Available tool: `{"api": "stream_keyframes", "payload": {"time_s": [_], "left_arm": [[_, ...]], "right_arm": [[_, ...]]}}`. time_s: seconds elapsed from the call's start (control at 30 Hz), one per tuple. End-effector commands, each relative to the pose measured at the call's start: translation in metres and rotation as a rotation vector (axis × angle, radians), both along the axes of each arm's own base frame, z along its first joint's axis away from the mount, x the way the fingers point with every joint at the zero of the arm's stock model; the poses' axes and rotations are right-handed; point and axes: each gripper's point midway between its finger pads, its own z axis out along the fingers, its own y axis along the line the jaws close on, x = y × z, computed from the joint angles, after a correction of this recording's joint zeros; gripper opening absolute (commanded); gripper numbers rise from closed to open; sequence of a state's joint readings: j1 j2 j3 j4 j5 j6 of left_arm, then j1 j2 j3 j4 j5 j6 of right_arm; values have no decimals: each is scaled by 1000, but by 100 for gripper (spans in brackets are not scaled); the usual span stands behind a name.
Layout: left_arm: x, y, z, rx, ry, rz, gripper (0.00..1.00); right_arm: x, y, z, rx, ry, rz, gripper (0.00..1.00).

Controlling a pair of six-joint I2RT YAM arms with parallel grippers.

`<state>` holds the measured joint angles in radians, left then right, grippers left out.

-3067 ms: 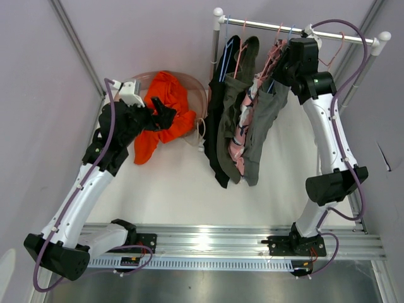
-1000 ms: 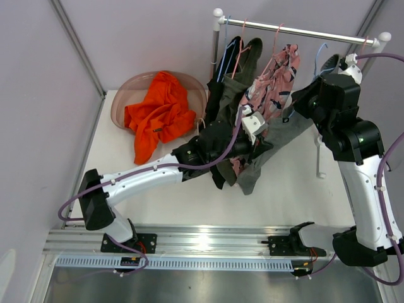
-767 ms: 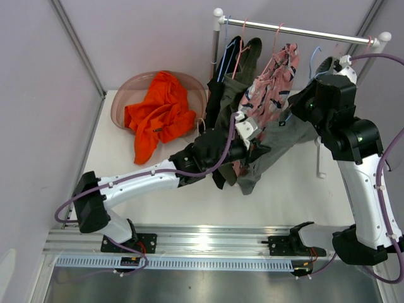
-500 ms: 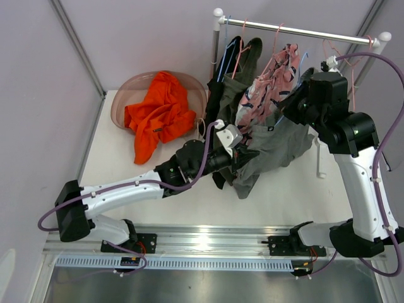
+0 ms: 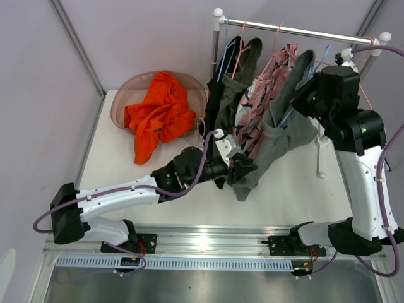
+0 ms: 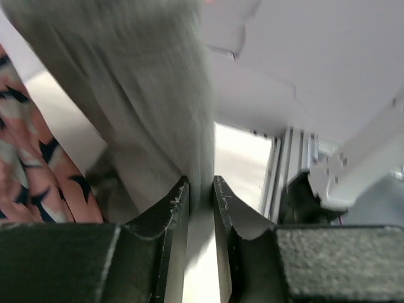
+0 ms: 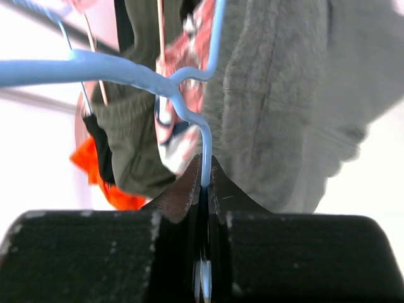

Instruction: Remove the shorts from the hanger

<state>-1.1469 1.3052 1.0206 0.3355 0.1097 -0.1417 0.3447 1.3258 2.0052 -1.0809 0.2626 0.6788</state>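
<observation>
Stripping of one garment in progress, judged about midway. Item in hand: grey-green shorts (image 5: 284, 129), slung on a blue hanger (image 7: 95, 66) and drawn taut over the counter (image 5: 284, 196). In the overhead view their long axis runs from 1 o'clock, at the hanger, to 7 o'clock, at the hem. Left claw (image 6: 201, 186): pressed nearly together, with a fold of the grey hem pinched between its fingers, at the 7 o'clock end. Right claw (image 7: 205, 165): clamped on the blue hanger wire just under its bend, at the 1 o'clock end. Governing relation: the shorts lie toward 1 o'clock from the left claw and toward 7 o'clock from the right claw, so each arm has one end and neither needs to reach. The likely next move is a pull apart along that line, cloth toward 7 o'clock and hanger held back. Whether the hanger's hook rests on the rail (image 5: 278, 26) cannot be told. Other stock, hanging on the rail at 9 o'clock of the item: pink patterned shorts (image 5: 252, 113), touching it, then olive shorts (image 5: 230, 107), then black shorts (image 5: 214, 104). Orange shorts (image 5: 161, 110): off the hanger, heaped in a basin (image 5: 120, 101) well apart at 9 o'clock. Risk: the pink pair dragging along.
</observation>
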Motion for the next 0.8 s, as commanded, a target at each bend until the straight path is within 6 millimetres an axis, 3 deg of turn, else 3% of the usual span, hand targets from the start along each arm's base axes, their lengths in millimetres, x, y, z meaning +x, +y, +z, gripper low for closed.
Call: {"api": "stream_keyframes", "payload": {"time_s": [0.0,0.1,0.23,0.3,0.33,0.37,0.4,0.57,0.77], "left_arm": [[-22,1,-25,64,67,-82,26],[-17,-1,-31,72,76,-58,10],[-7,-9,-39,85,70,-30,10],[-3,-14,-31,81,60,-18,28],[0,-14,-30,79,58,-5,57],[2,-14,-25,71,48,8,71],[3,-13,-24,69,44,14,96],[10,-11,-15,61,11,48,99],[18,-25,-3,48,-12,56,99]], "right_arm": [[7,-23,70,6,-251,-95,0],[5,-23,69,10,-249,-93,0],[-1,-24,65,30,-245,-92,0],[-6,-23,66,42,-253,-85,0],[-6,-23,64,44,-251,-83,0],[-6,-23,64,44,-250,-81,0],[-6,-22,61,41,-241,-78,0],[-9,-22,63,40,-244,-73,0],[-10,-19,61,54,-242,-57,0]]}}
